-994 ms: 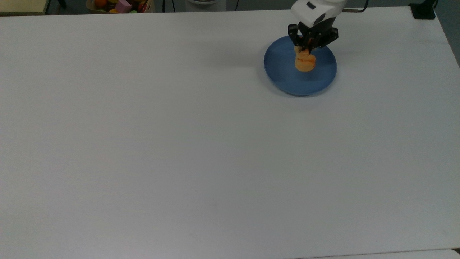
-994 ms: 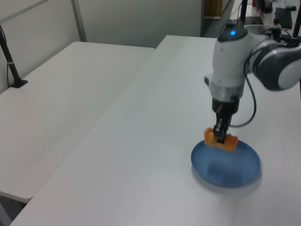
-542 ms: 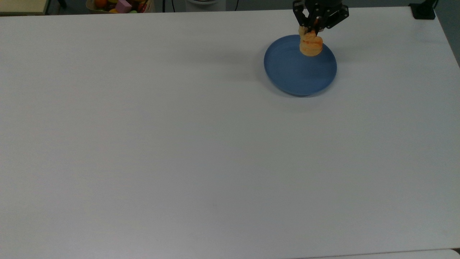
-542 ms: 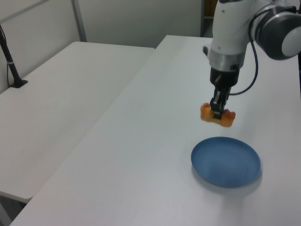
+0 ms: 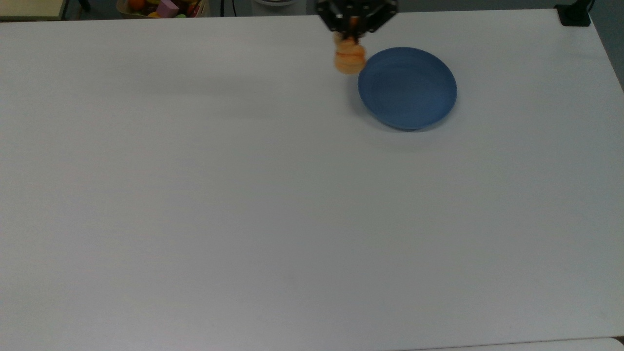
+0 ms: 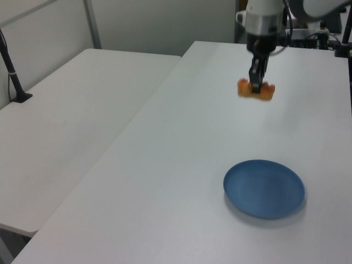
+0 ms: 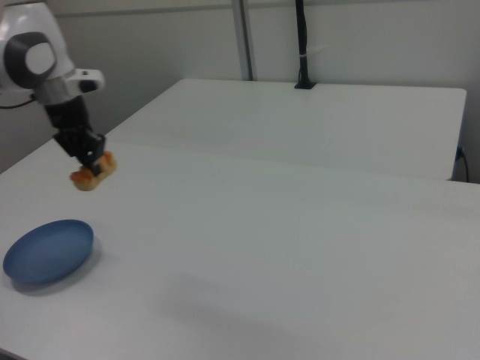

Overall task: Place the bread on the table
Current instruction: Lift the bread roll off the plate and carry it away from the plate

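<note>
My gripper [image 5: 354, 29] [image 6: 256, 83] [image 7: 91, 161] is shut on the bread [image 5: 349, 58] [image 6: 255, 90] [image 7: 93, 174], a small golden-orange ridged roll hanging in the air above the white table [image 5: 243, 195] [image 6: 181, 165] [image 7: 300, 247]. In the top view the bread is just off the upper left rim of the blue plate [image 5: 407, 87]. The plate [image 6: 264, 188] [image 7: 48, 250] lies bare, well below the bread in the left view and right view.
A box of coloured toy items [image 5: 163, 7] sits beyond the table's far edge at the top view's upper left. A second white table [image 6: 71, 121] [image 7: 300, 120] adjoins this one. A black post [image 7: 302, 45] stands at its back.
The gripper has lifted the bread off the blue plate, higher and then toward the top view's left, so the bread now hangs beside the plate's rim over the table.
</note>
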Action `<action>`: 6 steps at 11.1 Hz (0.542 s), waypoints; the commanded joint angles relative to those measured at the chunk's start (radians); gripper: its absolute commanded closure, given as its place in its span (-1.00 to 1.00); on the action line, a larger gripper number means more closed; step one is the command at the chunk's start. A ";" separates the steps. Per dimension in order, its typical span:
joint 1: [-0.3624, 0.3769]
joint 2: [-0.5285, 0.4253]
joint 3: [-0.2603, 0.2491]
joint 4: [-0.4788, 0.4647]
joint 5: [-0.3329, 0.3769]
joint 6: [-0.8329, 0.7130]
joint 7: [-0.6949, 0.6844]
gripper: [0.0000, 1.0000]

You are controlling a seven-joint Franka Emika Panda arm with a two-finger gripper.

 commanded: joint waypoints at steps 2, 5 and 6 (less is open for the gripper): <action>0.012 -0.019 -0.231 0.005 0.023 -0.023 -0.261 0.68; 0.004 -0.007 -0.395 0.036 0.024 -0.021 -0.459 0.68; 0.001 -0.001 -0.441 0.036 0.024 -0.012 -0.525 0.67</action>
